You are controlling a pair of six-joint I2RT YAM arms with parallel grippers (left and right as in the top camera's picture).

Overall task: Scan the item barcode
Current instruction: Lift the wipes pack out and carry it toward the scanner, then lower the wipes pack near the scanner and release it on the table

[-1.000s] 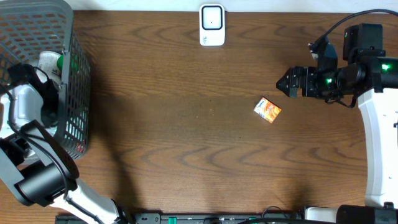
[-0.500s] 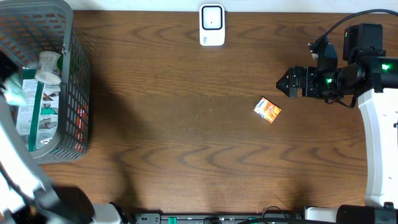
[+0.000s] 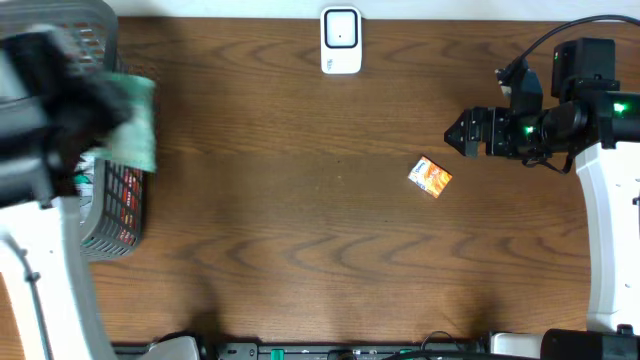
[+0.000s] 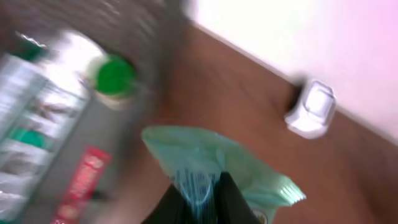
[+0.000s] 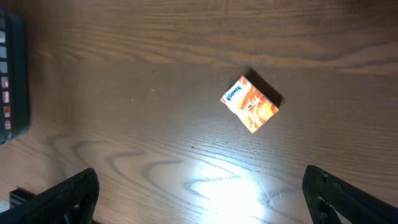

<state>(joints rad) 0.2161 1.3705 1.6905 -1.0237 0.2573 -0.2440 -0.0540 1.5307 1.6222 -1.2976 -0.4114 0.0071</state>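
The pale green pouch (image 4: 214, 158) hangs over the table's left side, just beside the grey basket (image 3: 112, 215). The left gripper (image 4: 200, 193) pinches it at one edge with its jaws clamped tight (both are blurred from overhead). The white scanner (image 3: 341, 40) stands at the far middle edge of the dark wood-grain table (image 3: 290, 220), before a white wall (image 4: 323, 31). An orange tissue pack (image 3: 431, 177) lies flat right of centre, near the right gripper (image 3: 462, 133), whose jaws are spread wide and empty.
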